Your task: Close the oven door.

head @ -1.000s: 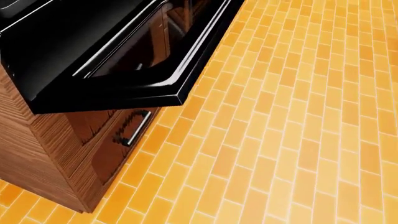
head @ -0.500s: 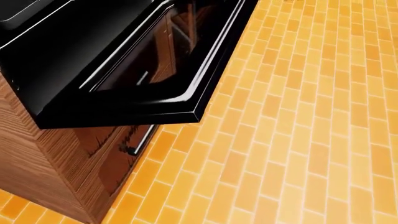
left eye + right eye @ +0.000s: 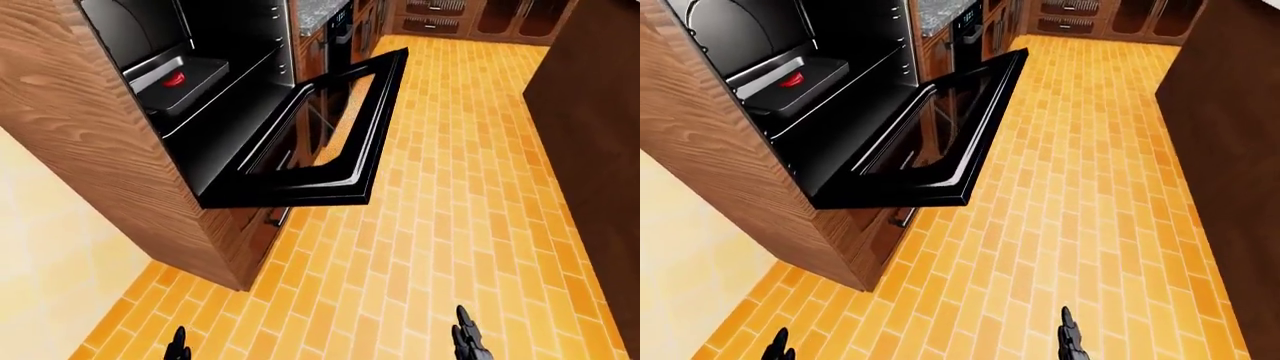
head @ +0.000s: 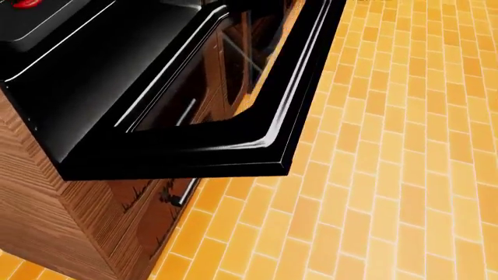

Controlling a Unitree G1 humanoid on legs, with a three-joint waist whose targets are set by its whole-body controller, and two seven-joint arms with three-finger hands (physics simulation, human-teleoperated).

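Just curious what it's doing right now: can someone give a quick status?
Both hands low, left hand and right hand, holding nothing. Glossy black oven door hangs fully open. Orange brick floor between shows no obstacle.

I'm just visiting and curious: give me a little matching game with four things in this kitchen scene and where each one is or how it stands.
Things:
1. oven door
2. baking tray
3. red item
4. right hand

Descriptions:
A. lying on the tray
B. folded down, wide open
C. low at the bottom edge, touching nothing
D. on a rack inside the oven

Pairs: 1-B, 2-D, 3-A, 4-C
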